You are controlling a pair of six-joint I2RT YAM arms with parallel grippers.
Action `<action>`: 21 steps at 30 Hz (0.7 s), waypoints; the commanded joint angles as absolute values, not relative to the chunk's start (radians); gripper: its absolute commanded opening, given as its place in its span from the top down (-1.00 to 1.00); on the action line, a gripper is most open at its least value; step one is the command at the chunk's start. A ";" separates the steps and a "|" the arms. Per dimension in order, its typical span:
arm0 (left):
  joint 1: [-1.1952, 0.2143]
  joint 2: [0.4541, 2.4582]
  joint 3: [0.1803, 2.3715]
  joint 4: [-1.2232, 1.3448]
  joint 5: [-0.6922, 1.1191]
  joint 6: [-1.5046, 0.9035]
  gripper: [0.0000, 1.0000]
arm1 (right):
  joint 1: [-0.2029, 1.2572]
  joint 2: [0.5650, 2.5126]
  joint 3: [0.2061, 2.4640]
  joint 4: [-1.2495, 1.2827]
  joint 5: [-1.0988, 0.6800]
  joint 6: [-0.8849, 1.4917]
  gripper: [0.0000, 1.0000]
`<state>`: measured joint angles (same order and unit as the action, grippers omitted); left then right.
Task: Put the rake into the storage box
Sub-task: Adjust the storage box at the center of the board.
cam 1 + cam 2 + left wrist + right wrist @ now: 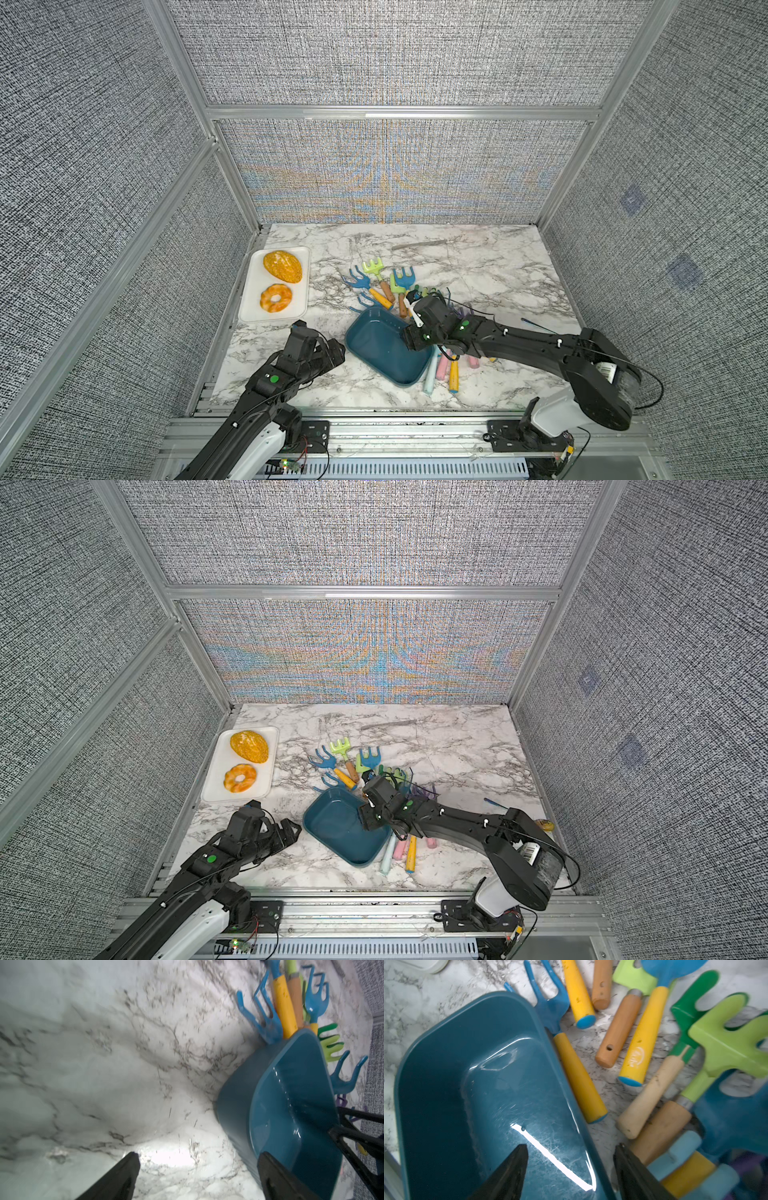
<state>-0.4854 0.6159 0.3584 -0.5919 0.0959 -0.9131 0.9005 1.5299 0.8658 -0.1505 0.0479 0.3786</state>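
Observation:
The storage box (374, 345) (336, 829), a dark teal bin, sits at the table's front middle and holds nothing. Several toy rakes lie heaped behind it and to its right. A blue rake with a yellow handle (577, 1072) (365, 297) lies along the box's far wall, and a lime green rake (374, 268) lies farther back. My right gripper (413, 338) (571, 1147) hangs open over the box's right wall (562, 1088), one finger inside, one outside, gripping nothing. My left gripper (336, 353) (198, 1155) is open just left of the box (280, 1126), low over bare marble.
A white tray (249, 307) with two bread pieces stands at the left edge. Pastel rake handles (432, 370) stick out under my right arm beside the box's front right. A grey strip (419, 245) lies near the back wall. Enclosure walls surround the table.

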 commanded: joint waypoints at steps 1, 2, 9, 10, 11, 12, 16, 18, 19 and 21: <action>-0.523 0.614 0.363 -0.602 0.114 -0.982 -0.86 | 0.930 1.538 0.866 -0.100 -0.033 0.367 -0.38; -0.534 0.624 0.366 -0.596 0.117 -0.986 -0.85 | 0.940 1.541 0.864 -0.093 -0.039 0.372 -0.36; -0.578 0.765 0.380 -0.470 0.129 -0.992 -0.58 | 0.987 1.561 0.868 -0.056 -0.074 0.446 -0.28; -0.578 0.788 0.386 -0.451 0.123 -0.986 -0.52 | 0.992 1.554 0.868 -0.062 -0.059 0.459 -0.27; -0.578 0.807 0.392 -0.434 0.113 -0.981 -0.47 | 0.993 1.543 0.867 -0.070 -0.040 0.472 -0.27; -0.578 0.832 0.405 -0.418 0.099 -0.970 -0.45 | 0.994 1.525 0.862 -0.081 -0.016 0.487 -0.27; -0.578 0.968 0.472 -0.359 0.031 -0.928 -0.25 | 0.991 1.441 0.838 -0.166 0.123 0.557 -0.27; -0.578 1.053 0.522 -0.339 0.010 -0.904 -0.19 | 0.991 1.399 0.818 -0.214 0.179 0.593 -0.27; -0.578 1.101 0.554 -0.335 0.007 -0.890 -0.18 | 0.991 1.375 0.809 -0.237 0.203 0.616 -0.28; -0.578 1.198 0.626 -0.329 0.015 -0.855 -0.14 | 0.991 1.331 0.767 -0.287 0.237 0.659 -0.27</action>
<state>-0.5774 1.1175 0.5697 -0.3859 0.0452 -0.9195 0.9901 1.3674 0.7982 -0.1814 0.1318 0.5732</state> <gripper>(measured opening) 0.583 0.637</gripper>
